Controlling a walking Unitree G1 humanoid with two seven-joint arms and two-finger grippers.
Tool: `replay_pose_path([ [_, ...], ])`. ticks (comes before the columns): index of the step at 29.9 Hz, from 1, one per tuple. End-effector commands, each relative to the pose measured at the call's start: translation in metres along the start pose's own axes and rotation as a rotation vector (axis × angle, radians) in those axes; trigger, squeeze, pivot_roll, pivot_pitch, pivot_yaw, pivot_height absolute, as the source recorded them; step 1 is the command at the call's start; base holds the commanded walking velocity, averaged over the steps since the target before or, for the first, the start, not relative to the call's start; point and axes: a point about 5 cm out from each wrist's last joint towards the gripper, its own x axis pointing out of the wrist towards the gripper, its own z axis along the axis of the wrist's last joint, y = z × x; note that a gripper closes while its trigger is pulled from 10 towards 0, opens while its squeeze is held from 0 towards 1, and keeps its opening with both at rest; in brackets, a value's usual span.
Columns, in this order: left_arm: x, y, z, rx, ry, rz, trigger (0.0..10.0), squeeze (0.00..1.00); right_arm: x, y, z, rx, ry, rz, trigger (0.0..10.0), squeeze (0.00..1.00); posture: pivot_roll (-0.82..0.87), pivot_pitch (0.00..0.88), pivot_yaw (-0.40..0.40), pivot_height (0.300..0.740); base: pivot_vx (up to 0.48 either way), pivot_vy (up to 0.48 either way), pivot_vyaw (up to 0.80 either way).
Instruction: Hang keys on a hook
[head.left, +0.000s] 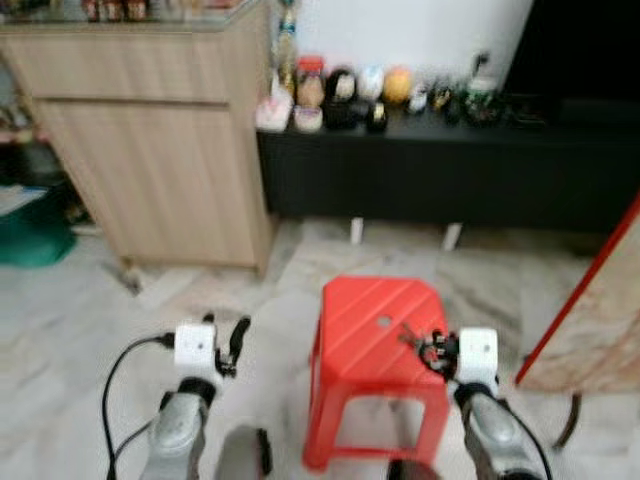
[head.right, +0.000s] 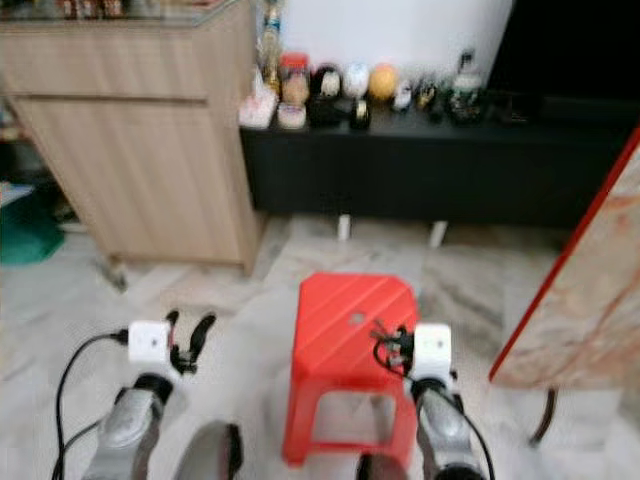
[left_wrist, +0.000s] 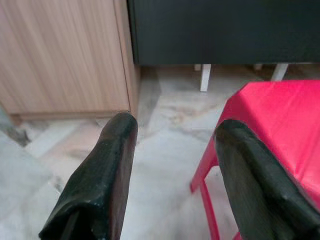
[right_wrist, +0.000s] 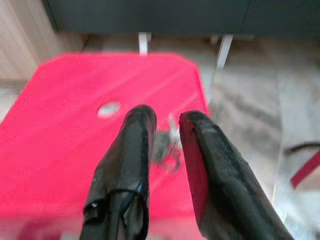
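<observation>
A red plastic stool (head.left: 375, 320) stands on the pale marble floor just in front of me. A small bunch of keys (right_wrist: 167, 145) sits on the stool's top near its right edge, beneath the narrow-set black fingers of my right gripper (head.left: 435, 352). That gripper looks a little open above the keys (head.left: 410, 338), though the picture is blurred. My left gripper (head.left: 230, 345) hangs left of the stool over bare floor. Its two fingers (left_wrist: 110, 165) are spread wide with nothing between them.
A light wooden cabinet (head.left: 150, 150) stands at the back left. Beside it runs a low black unit (head.left: 440, 170) with several ornaments (head.left: 345, 95) on top. A red-edged marbled panel (head.left: 590, 320) leans in at the right. A green object (head.left: 30, 235) lies far left.
</observation>
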Motion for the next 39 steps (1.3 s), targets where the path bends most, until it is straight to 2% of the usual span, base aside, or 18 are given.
replay_pose_path([
  [1, 0.006, 0.000, 0.008, -0.002, -0.022, -0.010, 10.0, 0.00, 0.003, 0.001, 0.003, 0.008, -0.002, 0.016, 10.0, 0.00, 0.02, 0.000, -0.027, 0.614, 0.000, 0.000, 0.00],
  [9, 0.009, 0.000, 0.013, -0.006, -0.031, -0.006, 10.0, 0.00, 0.003, 0.003, 0.004, -0.006, -0.005, 0.032, 10.0, 0.00, 0.03, 0.000, -0.026, 0.614, 0.000, 0.000, 0.00],
  [12, 0.010, -0.001, 0.014, -0.007, -0.037, -0.009, 10.0, 0.00, 0.002, 0.004, 0.003, -0.005, -0.002, 0.043, 10.0, 0.00, 0.03, 0.000, -0.025, 0.614, 0.000, 0.000, 0.80],
  [39, 0.015, -0.006, 0.022, -0.016, -0.059, -0.018, 10.0, 0.00, 0.001, 0.008, 0.000, 0.005, 0.013, 0.064, 10.0, 0.00, 0.03, 0.000, -0.030, 0.614, 0.306, 0.000, 0.13],
])
